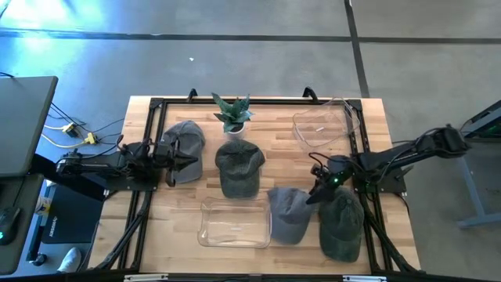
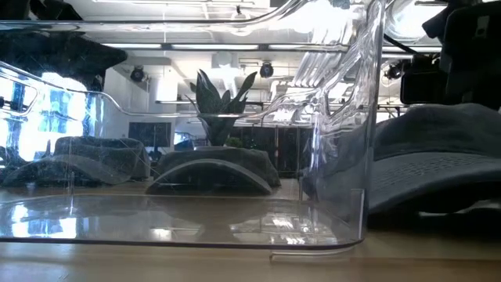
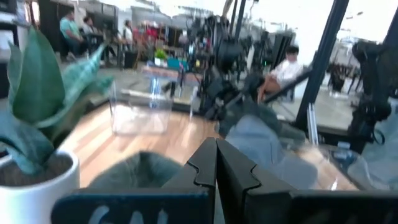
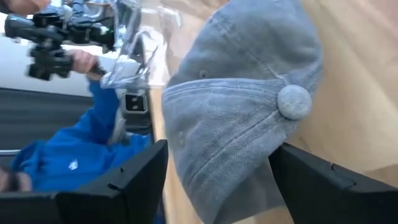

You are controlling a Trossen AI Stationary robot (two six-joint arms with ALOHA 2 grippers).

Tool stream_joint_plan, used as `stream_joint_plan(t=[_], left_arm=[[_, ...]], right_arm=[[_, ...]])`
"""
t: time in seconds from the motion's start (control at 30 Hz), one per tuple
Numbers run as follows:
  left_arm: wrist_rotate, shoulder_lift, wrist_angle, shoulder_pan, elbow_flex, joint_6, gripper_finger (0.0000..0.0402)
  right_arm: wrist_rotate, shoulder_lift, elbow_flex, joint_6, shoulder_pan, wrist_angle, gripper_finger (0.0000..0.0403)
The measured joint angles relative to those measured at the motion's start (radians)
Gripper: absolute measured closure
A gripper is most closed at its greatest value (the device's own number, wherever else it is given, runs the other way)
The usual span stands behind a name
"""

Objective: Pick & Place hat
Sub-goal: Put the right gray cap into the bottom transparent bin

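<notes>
The right gripper (image 1: 319, 191), fingers spread, straddles the faded grey-blue cotton cap (image 1: 289, 211) lying on the wooden table (image 1: 188, 200) beside the clear plastic bin (image 1: 233, 223), while the left gripper (image 1: 182, 160), pressed together, waits at the table's left.

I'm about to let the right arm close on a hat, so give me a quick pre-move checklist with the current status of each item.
1. Right gripper open: ok, fingers spread wide.
2. Light grey hat between its fingers: ok, crown sits in the gap.
3. Fingers touching the hat: cannot tell.
4. Near clear bin free to receive: ok, nothing in it.
5. Left gripper out of the way: ok, shut, at the table's left side.
6. Neighbouring dark green hat clear of the grasp: cannot tell, it lies right beside.
</notes>
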Motion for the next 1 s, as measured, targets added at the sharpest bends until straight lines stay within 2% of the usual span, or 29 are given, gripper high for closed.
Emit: stream_joint_plan(t=[0.17, 0.27, 0.4, 0.53, 0.6, 0.7, 0.8, 0.9, 1.0], left_arm=[[0.0, 0.052, 0.113, 0.0, 0.0, 0.006, 0.0402], [-0.005, 0.114, 0.192, 0.0, 0.0, 0.011, 0.0402], [-0.007, 0.233, 0.327, 0.0, 0.0, 0.026, 0.0402], [-0.006, 0.379, 0.507, 0.0, 0.0, 0.053, 0.0402], [0.014, 0.464, 0.622, 0.0, 0.0, 0.066, 0.0402], [0.062, 0.593, 0.754, 0.0, 0.019, 0.086, 0.0402], [0.117, 0.72, 0.792, 0.0, 0.103, 0.11, 0.0402], [0.171, 0.874, 0.762, 0.0, 0.243, 0.151, 0.0402], [0.205, 1.055, 0.68, 0.0, 0.417, 0.195, 0.0402]], right_arm=[[0.002, 0.098, 0.032, -0.076, 0.0, 0.045, 0.0163], [-0.013, 0.154, 0.073, -0.146, 0.0, 0.064, 0.0196], [-0.04, 0.191, 0.153, -0.235, 0.0, 0.05, 0.0276], [-0.065, 0.179, 0.28, -0.376, -0.001, -0.096, 0.0378], [-0.048, 0.167, 0.365, -0.458, 0.0, -0.224, 0.0391], [0.055, 0.155, 0.508, -0.572, 0.009, -0.444, 0.0377], [0.229, 0.155, 0.646, -0.736, 0.037, -0.617, 0.0388], [0.393, 0.155, 0.73, -0.902, 0.067, -0.667, 0.0397], [0.504, 0.155, 0.766, -1.049, 0.08, -0.632, 0.0389]])
